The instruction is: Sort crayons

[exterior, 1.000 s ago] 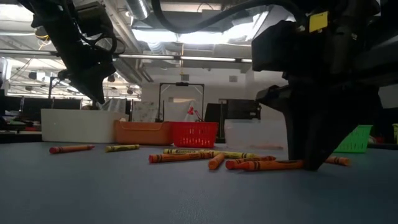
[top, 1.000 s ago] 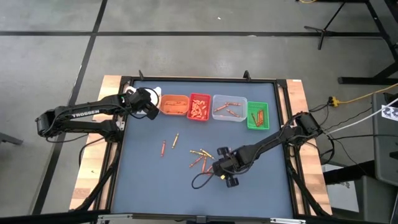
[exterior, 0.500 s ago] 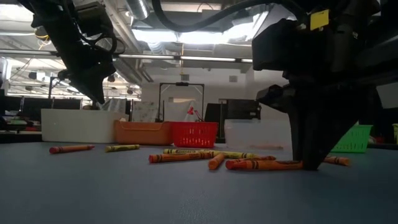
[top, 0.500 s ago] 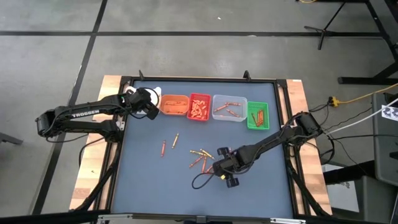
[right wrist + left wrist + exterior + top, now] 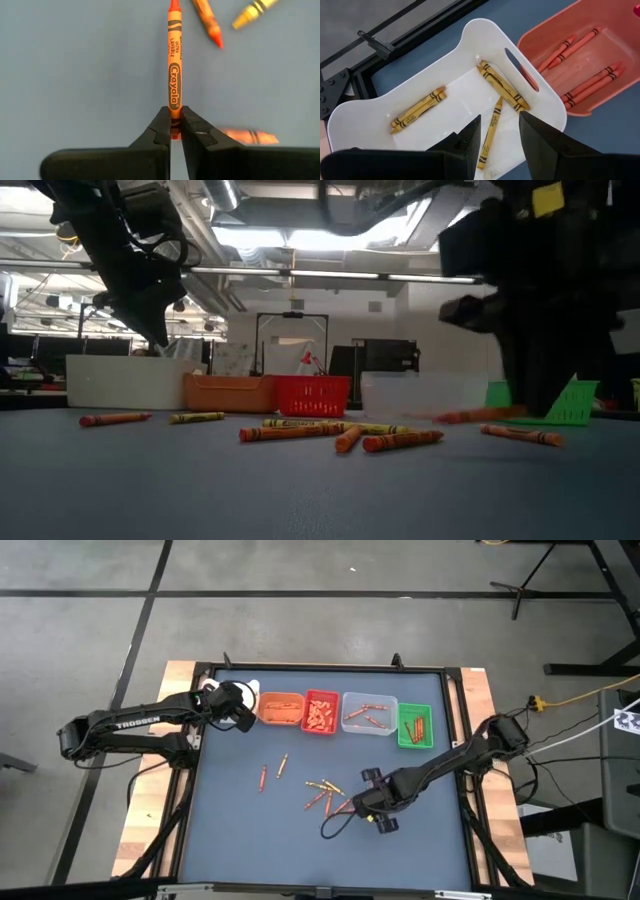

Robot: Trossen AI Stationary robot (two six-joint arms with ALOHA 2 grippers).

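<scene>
two arms: both over a dark blue table [image 5: 230, 840]
right gripper [image 5: 174, 131]: fingers pinched narrow on one end of an orange crayon [image 5: 173, 75]; the stick juts straight out past the tips, its wrapper lettering legible
right gripper, place: near the table's middle front in the high view [image 5: 367, 802], just beside the loose cluster; in the low view the held crayon [image 5: 480, 415] sits clear of the table surface
left gripper [image 5: 499, 131]: fingers parted a moderate width, holding nothing, hovering over the white bin [image 5: 470, 40]
left gripper, place: far left end of the bin row in the high view [image 5: 240, 706]
white bin, contents: five yellowish crayons [image 5: 417, 110] lying flat
orange bin [image 5: 600, 75]: touching the white bin's side; several orange-red crayons inside
bin row, high view: orange [image 5: 280, 718], red bin [image 5: 321, 726], clear bin [image 5: 369, 728], green bin [image 5: 414, 741], each with crayons in it
loose crayons, cluster: a handful near mid-table [image 5: 322, 792], some crossing, mixed orange and yellowish
loose crayons, pair: two lying apart to the cluster's left [image 5: 263, 778], one orange-red, one yellowish [image 5: 282, 765]
loose crayon, low view: one orange stick [image 5: 520, 435] flat on the table below the right gripper
</scene>
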